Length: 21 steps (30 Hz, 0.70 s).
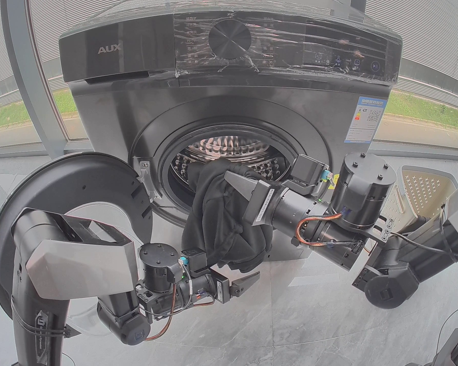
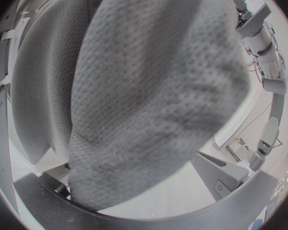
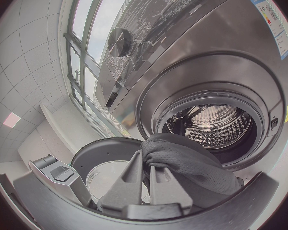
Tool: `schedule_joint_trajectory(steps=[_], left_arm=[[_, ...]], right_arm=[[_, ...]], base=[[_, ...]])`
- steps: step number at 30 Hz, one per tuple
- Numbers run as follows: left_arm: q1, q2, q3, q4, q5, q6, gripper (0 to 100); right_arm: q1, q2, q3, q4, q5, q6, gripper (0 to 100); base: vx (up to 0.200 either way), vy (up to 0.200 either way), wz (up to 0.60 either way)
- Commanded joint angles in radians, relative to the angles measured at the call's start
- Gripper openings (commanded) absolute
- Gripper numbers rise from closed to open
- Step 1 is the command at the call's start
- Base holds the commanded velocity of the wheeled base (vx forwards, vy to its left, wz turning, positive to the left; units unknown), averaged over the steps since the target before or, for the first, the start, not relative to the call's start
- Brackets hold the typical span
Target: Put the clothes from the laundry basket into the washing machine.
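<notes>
A black garment [image 1: 219, 219] hangs in front of the washing machine's open drum [image 1: 229, 153], its top above the lower rim of the opening. My right gripper [image 1: 235, 180] is shut on the garment's upper edge; in the right wrist view the fingertips [image 3: 136, 166] pinch the dark cloth [image 3: 188, 166] just before the drum [image 3: 214, 125]. My left gripper [image 1: 247, 282] sits low, right at the hanging hem, fingers open with the cloth between them. The left wrist view has the knit cloth [image 2: 150, 90] close over it. The cream laundry basket [image 1: 422, 189] stands on the right.
The round machine door [image 1: 61, 189] is swung wide open to the left, behind my left arm. Grey tiled floor [image 1: 300, 321] spreads in front of the machine. Windows [image 1: 432, 36] run behind it.
</notes>
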Motion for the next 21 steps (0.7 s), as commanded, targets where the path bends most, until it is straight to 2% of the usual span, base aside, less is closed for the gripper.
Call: schedule_joint_trajectory(steps=[1, 4, 5, 13, 14, 21], left_arm=[[0.001, 0.032, -0.034, -0.004, 0.021, 0.0, 100], [0.001, 0.038, -0.067, -0.004, 0.071, 0.0, 100], [0.001, 0.043, -0.072, -0.004, 0.079, 0.0, 0], [0.004, 0.038, -0.098, -0.006, 0.09, -0.002, 0], [0.01, 0.035, -0.103, -0.006, 0.108, -0.002, 0], [0.002, -0.057, -0.055, -0.006, 0.105, -0.009, 0]], right_arm=[[0.002, 0.002, 0.001, 0.0, 0.001, 0.0, 0], [0.002, 0.002, 0.004, 0.0, 0.001, 0.0, 0], [0.002, 0.002, 0.004, 0.0, 0.001, 0.0, 0], [0.002, 0.004, 0.004, 0.0, 0.001, 0.0, 0], [0.002, 0.004, 0.006, 0.0, -0.001, 0.0, 0], [-0.01, 0.007, 0.007, 0.0, -0.001, 0.0, 0]], base=[[0.0, 0.0, 0.0], [0.0, 0.0, 0.0], [0.0, 0.0, 0.0], [0.0, 0.0, 0.0], [0.0, 0.0, 0.0], [0.0, 0.0, 0.0]])
